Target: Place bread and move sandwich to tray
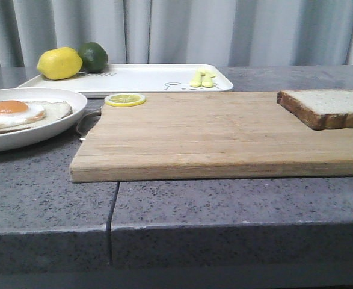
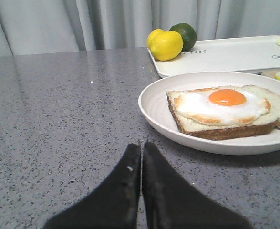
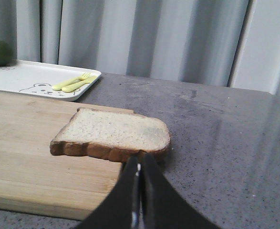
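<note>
Looking forward over the table, we see the bread [image 1: 328, 107] on the cutting board's [image 1: 212, 135] far right, the sandwich [image 1: 17, 114] at far left. By the left wrist view, our left gripper [image 2: 141, 145], fingers together, sits near the sandwich. By the right wrist view, our right gripper [image 3: 139, 162], likewise closed and empty, sits just before the bread, so we judge it the nearer arm.

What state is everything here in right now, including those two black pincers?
Left gripper: shut, empty.
Right gripper: shut, empty.
Bread: flat on the cutting board.
Sandwich: open-faced, egg on top.
Tray: holds lemon, lime, cutlery.
</note>
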`<control>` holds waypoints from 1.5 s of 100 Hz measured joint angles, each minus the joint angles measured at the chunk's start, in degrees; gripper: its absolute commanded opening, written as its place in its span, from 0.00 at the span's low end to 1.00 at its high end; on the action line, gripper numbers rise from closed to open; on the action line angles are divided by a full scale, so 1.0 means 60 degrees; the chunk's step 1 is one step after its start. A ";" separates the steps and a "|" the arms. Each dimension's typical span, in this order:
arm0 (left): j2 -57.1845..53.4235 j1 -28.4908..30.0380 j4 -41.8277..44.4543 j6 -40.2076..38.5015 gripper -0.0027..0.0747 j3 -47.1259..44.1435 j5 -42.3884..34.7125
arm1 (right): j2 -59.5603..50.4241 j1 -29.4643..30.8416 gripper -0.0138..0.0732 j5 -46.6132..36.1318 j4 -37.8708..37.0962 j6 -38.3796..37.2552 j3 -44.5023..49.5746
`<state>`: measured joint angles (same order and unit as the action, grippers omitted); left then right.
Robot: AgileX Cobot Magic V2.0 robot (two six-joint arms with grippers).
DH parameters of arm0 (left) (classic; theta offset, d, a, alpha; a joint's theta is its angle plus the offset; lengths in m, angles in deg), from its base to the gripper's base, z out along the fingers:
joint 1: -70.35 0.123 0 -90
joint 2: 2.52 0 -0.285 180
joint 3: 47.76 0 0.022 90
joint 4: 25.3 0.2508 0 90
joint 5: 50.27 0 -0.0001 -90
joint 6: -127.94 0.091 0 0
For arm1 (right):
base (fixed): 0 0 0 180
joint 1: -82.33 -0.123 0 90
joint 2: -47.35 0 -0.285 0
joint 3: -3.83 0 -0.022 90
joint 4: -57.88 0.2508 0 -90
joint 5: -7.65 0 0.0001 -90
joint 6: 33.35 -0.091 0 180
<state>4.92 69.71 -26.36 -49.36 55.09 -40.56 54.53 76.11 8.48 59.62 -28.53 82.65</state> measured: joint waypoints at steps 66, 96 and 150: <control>0.0000 0.0000 -0.2344 0.0000 0.01 0.0137 -0.0455 | 0.0000 0.0000 0.08 0.0047 0.0000 0.0000 -0.0096; 0.0538 0.0000 -0.2612 -0.0382 0.01 0.2279 0.1505 | 0.0438 0.0000 0.08 0.3093 0.0000 0.0000 -0.2453; 0.6243 0.0000 -0.2716 -0.0519 0.01 0.7961 0.6427 | 0.4634 0.0000 0.08 0.5806 0.0000 0.0000 -0.6193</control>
<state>42.38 69.71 -42.65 -52.48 102.85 -2.00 82.33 76.11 43.32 59.62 -28.53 45.49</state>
